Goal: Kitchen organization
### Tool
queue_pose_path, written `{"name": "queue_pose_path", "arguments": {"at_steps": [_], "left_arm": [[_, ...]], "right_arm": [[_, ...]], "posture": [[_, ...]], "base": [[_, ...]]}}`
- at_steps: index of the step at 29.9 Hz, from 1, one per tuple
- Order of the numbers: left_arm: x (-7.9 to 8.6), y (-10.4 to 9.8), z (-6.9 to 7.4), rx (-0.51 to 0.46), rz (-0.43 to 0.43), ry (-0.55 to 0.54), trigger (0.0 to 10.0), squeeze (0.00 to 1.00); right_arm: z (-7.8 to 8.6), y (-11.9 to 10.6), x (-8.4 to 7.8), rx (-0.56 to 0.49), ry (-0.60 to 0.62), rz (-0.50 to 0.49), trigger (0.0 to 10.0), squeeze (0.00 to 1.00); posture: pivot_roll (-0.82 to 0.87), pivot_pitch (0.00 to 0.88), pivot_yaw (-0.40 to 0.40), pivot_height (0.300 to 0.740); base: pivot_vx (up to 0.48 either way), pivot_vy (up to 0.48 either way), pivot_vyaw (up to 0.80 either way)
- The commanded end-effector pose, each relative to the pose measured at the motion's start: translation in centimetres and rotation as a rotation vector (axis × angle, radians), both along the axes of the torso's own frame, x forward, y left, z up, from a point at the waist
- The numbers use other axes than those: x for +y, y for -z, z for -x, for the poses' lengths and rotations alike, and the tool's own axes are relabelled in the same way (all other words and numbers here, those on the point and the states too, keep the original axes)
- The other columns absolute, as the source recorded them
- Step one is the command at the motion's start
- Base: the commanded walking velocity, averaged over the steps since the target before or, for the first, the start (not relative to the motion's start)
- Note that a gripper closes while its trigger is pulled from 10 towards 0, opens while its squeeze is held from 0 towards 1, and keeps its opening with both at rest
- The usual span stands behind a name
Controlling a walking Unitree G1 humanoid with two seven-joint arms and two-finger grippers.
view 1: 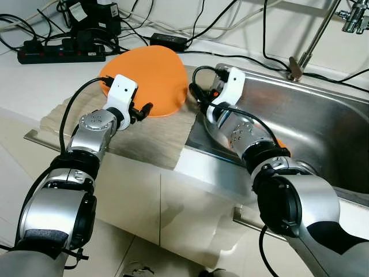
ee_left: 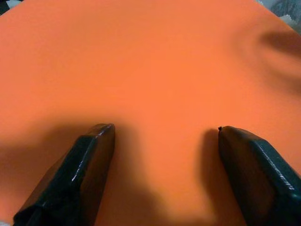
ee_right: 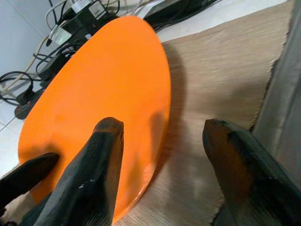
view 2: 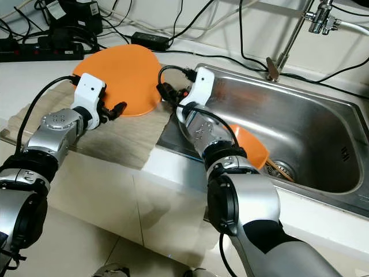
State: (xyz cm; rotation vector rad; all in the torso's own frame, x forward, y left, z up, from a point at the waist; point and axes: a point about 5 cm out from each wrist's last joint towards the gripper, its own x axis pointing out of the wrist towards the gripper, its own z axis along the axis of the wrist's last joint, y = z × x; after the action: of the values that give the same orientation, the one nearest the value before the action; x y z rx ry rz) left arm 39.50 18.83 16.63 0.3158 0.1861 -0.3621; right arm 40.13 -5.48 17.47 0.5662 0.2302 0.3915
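Observation:
An orange plate (view 1: pixel 153 75) lies on a beige mat (view 1: pixel 155 141) on the counter, just left of the sink. My left gripper (view 1: pixel 144 109) is at the plate's near edge; its wrist view shows it open (ee_left: pixel 164 129), with both fingers spread just above the orange surface. From the sink side, my right gripper (view 1: pixel 196 92) reaches the plate's right rim. It is also open (ee_right: pixel 162 125), one finger over the plate (ee_right: pixel 94 94) and the other over the mat (ee_right: pixel 221 80). Neither holds anything.
The steel sink (view 2: pixel 311 115) on the right holds another orange dish (view 2: pixel 251 144) and some utensils by the drain (view 2: pixel 281 168). A faucet pipe (view 1: pixel 311 46) rises behind it. A power strip (view 1: pixel 57 55) and cables lie at the back of the counter.

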Motion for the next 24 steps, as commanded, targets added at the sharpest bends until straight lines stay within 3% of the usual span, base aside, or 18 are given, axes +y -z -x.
{"name": "queue_pose_path", "arguments": {"at_steps": [1,8,10,11,24], "left_arm": [[-0.2,3.6,1.2,0.148,-0.051,0.031,10.0,0.00],[-0.2,3.8,1.4,0.148,-0.052,0.045,10.0,0.00],[-0.3,3.9,1.5,0.148,-0.052,0.051,10.0,0.00],[-0.3,3.9,1.5,0.148,-0.051,0.053,10.0,0.00],[-0.4,3.8,1.5,0.133,-0.048,0.062,10.0,0.00]], "right_arm": [[-0.1,-0.2,0.0,0.000,0.001,-0.021,10.0,1.00],[0.3,0.7,0.5,0.025,-0.015,-0.043,10.0,1.00],[0.6,1.3,0.7,0.040,-0.021,-0.005,10.0,0.25],[0.7,1.5,0.9,0.046,-0.026,0.001,10.0,0.00],[1.5,2.2,2.6,0.060,-0.112,-0.061,10.0,0.00]], "posture": [[-0.02,0.054,-0.082,0.740],[-0.01,0.055,-0.089,0.740],[0.00,0.054,-0.092,0.740],[0.00,0.054,-0.093,0.740],[0.00,0.059,-0.094,0.740]], "base": [[0.000,0.000,0.00],[0.000,0.000,0.00],[0.000,0.000,0.00],[0.000,0.000,0.00],[0.000,0.000,0.00]]}}
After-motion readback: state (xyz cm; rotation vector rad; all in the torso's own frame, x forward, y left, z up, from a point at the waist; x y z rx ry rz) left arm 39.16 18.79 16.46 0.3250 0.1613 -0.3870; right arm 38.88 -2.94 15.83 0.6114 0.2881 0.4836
